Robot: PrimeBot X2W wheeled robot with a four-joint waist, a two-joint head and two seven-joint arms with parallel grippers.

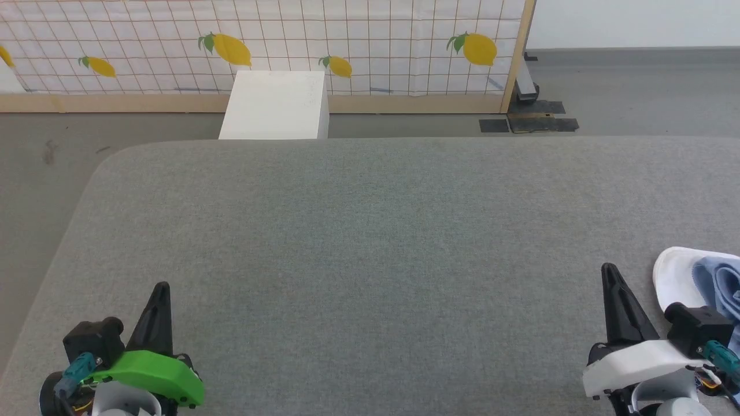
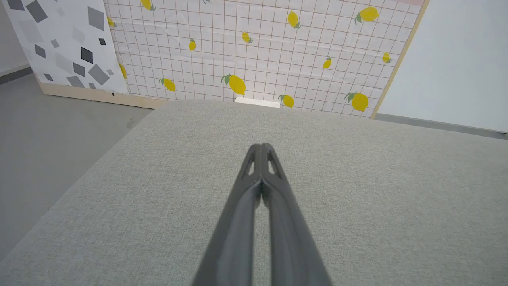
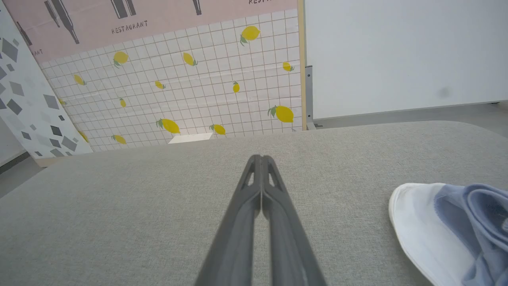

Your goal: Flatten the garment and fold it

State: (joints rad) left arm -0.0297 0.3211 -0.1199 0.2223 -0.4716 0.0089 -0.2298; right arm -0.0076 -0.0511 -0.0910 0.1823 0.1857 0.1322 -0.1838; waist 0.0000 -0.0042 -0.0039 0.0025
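The garment (image 1: 714,283) lies bunched on a white tray on the grey woven pad (image 1: 370,231), near the right gripper (image 1: 608,271) on its right side, clear of its fingers. It is soft, light blue and rumpled in folds, with the tray's smooth rounded white edge toward that gripper. The right gripper and the left gripper (image 1: 163,287), well apart to its left, each have slim dark fingers pressed together, holding nothing.

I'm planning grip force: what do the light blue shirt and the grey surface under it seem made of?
The light blue shirt looks like soft matte cloth: it lies in loose rumpled folds, on a smooth white tray. The grey surface looks upholstered in woven textile: fine speckled weave, rounded edges.
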